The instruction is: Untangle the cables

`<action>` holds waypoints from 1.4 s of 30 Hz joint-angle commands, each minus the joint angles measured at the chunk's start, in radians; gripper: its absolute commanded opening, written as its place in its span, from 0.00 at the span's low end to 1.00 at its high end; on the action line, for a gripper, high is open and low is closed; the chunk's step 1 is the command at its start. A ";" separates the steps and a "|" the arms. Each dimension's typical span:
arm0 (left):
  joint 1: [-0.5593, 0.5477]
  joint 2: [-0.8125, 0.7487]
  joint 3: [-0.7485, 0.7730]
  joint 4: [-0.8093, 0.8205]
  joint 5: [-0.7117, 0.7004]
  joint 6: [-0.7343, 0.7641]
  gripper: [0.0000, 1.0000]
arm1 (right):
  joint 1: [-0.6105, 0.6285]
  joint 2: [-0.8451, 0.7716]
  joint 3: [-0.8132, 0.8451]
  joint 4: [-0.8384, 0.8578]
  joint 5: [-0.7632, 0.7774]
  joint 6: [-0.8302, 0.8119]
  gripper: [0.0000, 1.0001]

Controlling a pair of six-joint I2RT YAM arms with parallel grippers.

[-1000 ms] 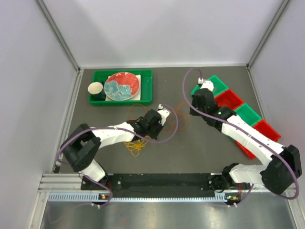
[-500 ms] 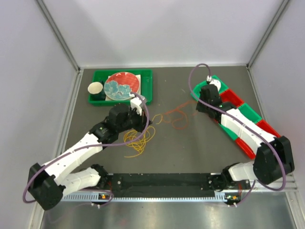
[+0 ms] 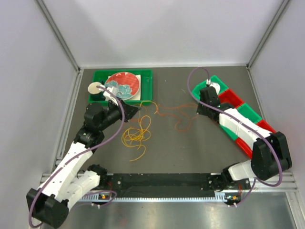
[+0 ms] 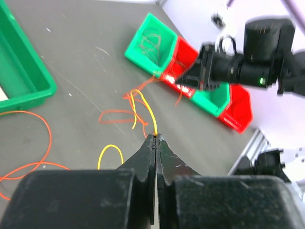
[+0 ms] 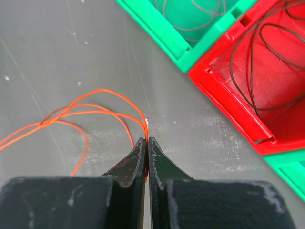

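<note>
Left gripper (image 4: 156, 139) is pinched fully shut, and I can see a yellow cable (image 4: 152, 121) caught between its tips, running off toward 12 o'clock in the wrist view. Right gripper (image 5: 147, 141) is closed tight too, nipping an orange cable (image 5: 128, 103) whose strands sweep away toward 9 o'clock over the grey table (image 5: 57, 52).

From the top camera, the loose yellow heap (image 3: 136, 134) lies at about 8 o'clock from table centre, at 6 o'clock of the left gripper. The orange strands (image 3: 178, 114) stretch across the middle between my two grippers.

From 2 to 4 o'clock runs the row of red and green bins (image 3: 240, 102). In the right wrist view, thin dark loops (image 5: 232, 62) lie in a red bin and in a green one.

At 11 o'clock, the green tray (image 3: 150, 88) holds a red-and-blue plate (image 3: 123, 85) and a pale cup (image 3: 95, 88).
</note>
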 commanded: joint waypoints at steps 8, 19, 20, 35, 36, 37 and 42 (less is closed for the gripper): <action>0.114 -0.075 -0.086 0.092 -0.096 -0.106 0.00 | -0.022 -0.049 -0.080 0.045 0.038 0.016 0.00; 0.222 -0.090 -0.215 0.110 -0.228 -0.235 0.00 | -0.022 -0.176 -0.116 0.044 0.023 -0.012 0.00; 0.232 -0.079 -0.249 0.133 -0.210 -0.249 0.00 | -0.022 -0.181 -0.116 0.038 0.032 -0.014 0.00; 0.213 0.122 -0.203 0.135 0.004 -0.189 0.00 | 0.159 0.043 -0.004 -0.017 -0.007 -0.073 0.73; 0.211 0.122 -0.194 0.119 0.004 -0.157 0.00 | 0.161 0.052 -0.010 -0.013 -0.018 -0.073 0.77; 0.208 0.123 -0.185 0.103 0.010 -0.139 0.00 | 0.161 0.062 -0.014 -0.001 -0.049 -0.073 0.80; 0.203 0.135 -0.145 0.039 -0.006 -0.085 0.00 | 0.182 0.127 -0.010 0.013 -0.072 -0.077 0.81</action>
